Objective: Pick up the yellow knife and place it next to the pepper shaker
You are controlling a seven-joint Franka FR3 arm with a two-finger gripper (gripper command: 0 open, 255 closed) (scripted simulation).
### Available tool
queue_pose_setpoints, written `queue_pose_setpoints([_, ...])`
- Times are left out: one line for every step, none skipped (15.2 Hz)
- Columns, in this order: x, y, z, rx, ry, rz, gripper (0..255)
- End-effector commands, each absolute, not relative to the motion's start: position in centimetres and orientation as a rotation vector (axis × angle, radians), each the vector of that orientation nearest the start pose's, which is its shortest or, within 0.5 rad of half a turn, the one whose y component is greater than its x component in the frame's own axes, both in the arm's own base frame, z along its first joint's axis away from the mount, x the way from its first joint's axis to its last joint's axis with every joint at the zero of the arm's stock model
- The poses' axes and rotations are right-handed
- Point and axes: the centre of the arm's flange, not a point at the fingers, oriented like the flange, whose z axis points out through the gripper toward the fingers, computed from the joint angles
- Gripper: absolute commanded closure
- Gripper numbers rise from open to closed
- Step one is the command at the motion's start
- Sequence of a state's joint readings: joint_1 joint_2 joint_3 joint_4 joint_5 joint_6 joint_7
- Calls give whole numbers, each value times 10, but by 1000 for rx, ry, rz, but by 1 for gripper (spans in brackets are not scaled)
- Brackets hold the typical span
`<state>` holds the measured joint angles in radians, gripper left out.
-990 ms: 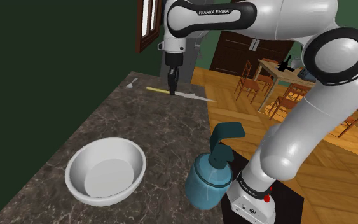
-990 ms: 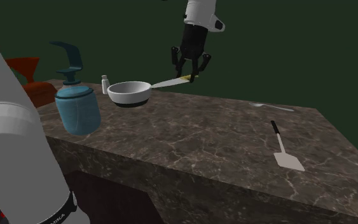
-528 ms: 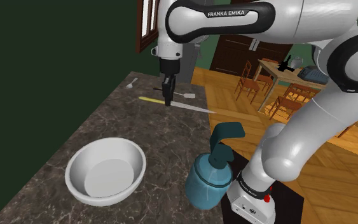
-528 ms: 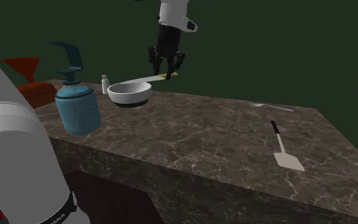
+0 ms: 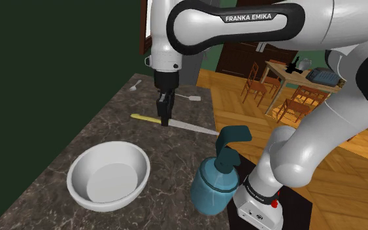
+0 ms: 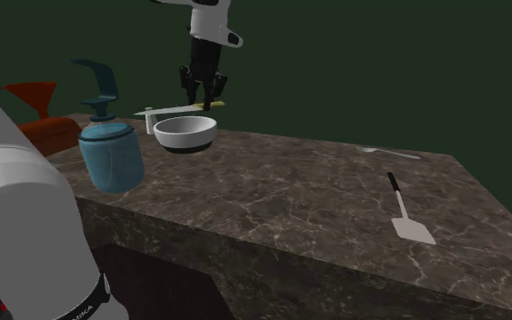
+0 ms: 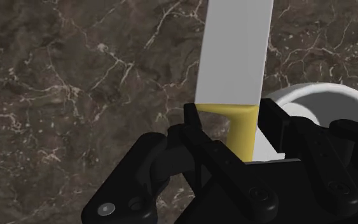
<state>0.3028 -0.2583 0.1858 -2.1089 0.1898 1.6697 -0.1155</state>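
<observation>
My gripper (image 5: 165,118) is shut on the knife and holds it level above the dark marble counter (image 5: 110,124). The knife's yellow handle (image 5: 144,117) sticks out on one side of the fingers and its pale grey blade (image 5: 194,127) on the other. In the second exterior view the gripper (image 6: 202,98) hangs just above the white bowl (image 6: 186,135), and the blade (image 6: 167,109) reaches toward the small white pepper shaker (image 6: 149,121) behind the bowl. In the wrist view the fingers clasp the yellow handle (image 7: 242,127), with the blade (image 7: 234,51) running away from them.
A blue spray bottle (image 5: 216,183) stands near the counter's edge by the stand. The white bowl (image 5: 78,166) sits close to the shoulder view's lower left. A white spatula (image 6: 406,214) and a spoon (image 6: 388,152) lie further along the counter.
The gripper has carried the knife along the counter toward the bowl, leftward in the second exterior view and nearer in the shoulder view. Its hold is unchanged.
</observation>
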Motion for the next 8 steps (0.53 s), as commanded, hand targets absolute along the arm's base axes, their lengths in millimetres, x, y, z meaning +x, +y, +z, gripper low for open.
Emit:
queue_pose_setpoints([380, 259, 512, -2906, -829, 313, 255])
queue_pose_setpoints([373, 270, 512, -2906, -829, 313, 255])
queue_pose_setpoints([366, 281, 512, -2906, -829, 313, 255])
queue_pose_setpoints([359, 292, 512, -2906, -829, 313, 255])
queue_pose_setpoints([352, 303, 512, -2906, -829, 313, 255])
queue_pose_setpoints([345, 314, 512, -2906, -829, 313, 255])
queue_pose_setpoints([338, 326, 512, -2906, -829, 313, 255])
queue_pose_setpoints([331, 337, 512, -2906, -829, 313, 255])
